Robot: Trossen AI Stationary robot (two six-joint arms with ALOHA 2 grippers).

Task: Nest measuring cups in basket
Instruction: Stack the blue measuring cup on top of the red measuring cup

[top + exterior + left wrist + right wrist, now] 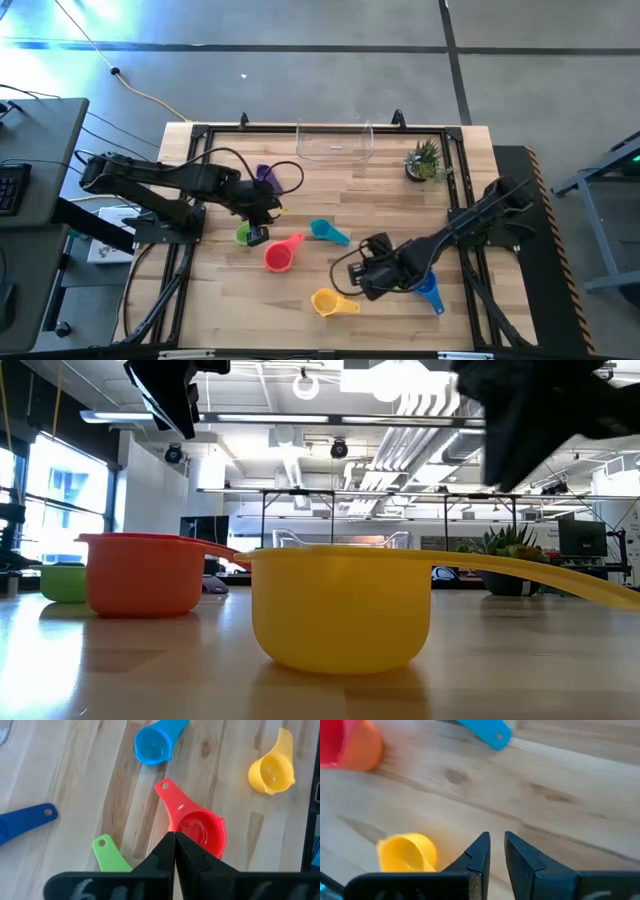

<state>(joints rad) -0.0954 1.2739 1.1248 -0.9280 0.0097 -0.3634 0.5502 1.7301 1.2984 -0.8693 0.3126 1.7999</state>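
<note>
In the high view the clear, low-walled rectangular plastic basket (335, 142) sits at the upper middle of the wooden table (337, 331), with no cup in it; the small round plastic measuring cups lie scattered across the centre.

The left gripper (257, 232) hangs left of centre with its jaws pressed fully together and holding nothing. Its wrist view shows the red measuring cup (200, 831) directly beyond the closed fingertips (175, 842), handle pointing away from them, and the green cup's handle (111, 854) just beside them. The teal cup (326, 232) lies a little farther right, the purple cup (265, 173) just above the left arm.

The right gripper (368, 268) is at lower centre, jaws a narrow slit apart and empty. The yellow measuring cup (331, 301) lies just to its lower left, its long axis running left-right, handle toward the right arm; that arm is clearly the nearer one. The blue cup (430, 292) sits under the right arm's forearm.
</note>
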